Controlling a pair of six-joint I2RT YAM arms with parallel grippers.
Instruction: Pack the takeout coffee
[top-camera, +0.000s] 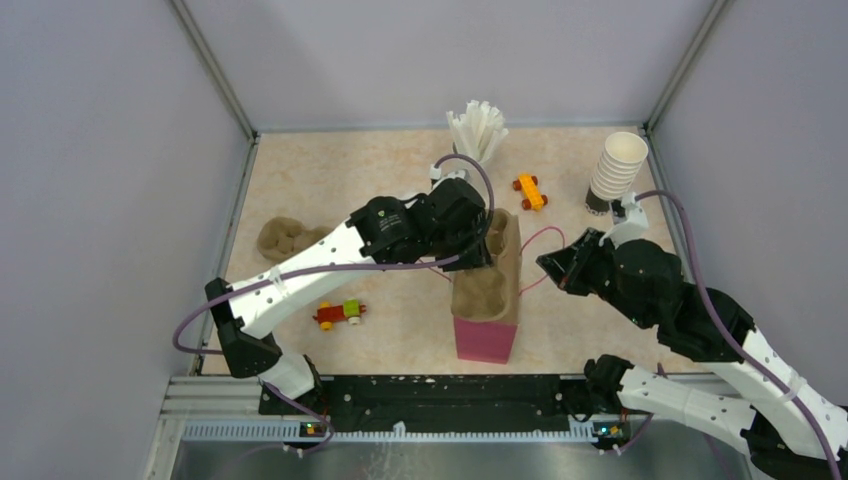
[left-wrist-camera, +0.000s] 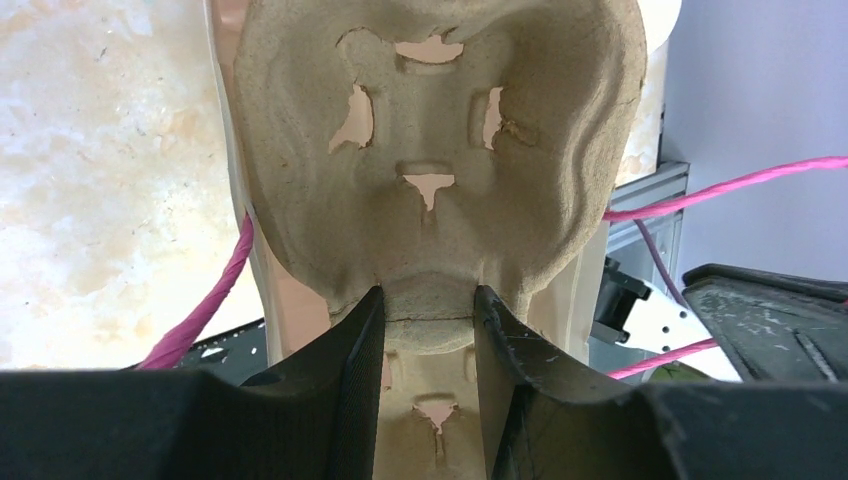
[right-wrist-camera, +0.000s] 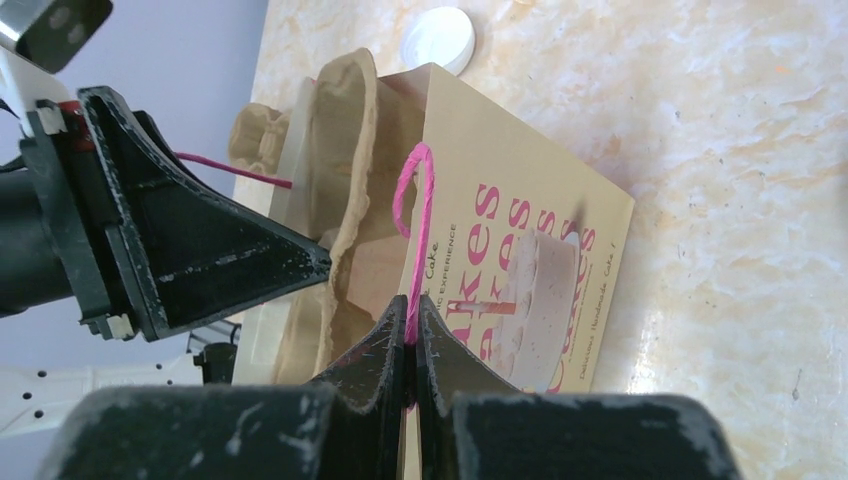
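Paper cups (top-camera: 620, 165) stacked far right, apart from left gripper (left-wrist-camera: 430, 300) clamping cup tray (left-wrist-camera: 430, 120); right gripper (right-wrist-camera: 410, 308) pinched shut on pink handle (right-wrist-camera: 420, 200).

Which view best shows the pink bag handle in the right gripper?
Right wrist: the pink handle runs straight into the shut right gripper. Top external shows a thin loop beside the bag; left wrist, just cord stretches at the frame edges.
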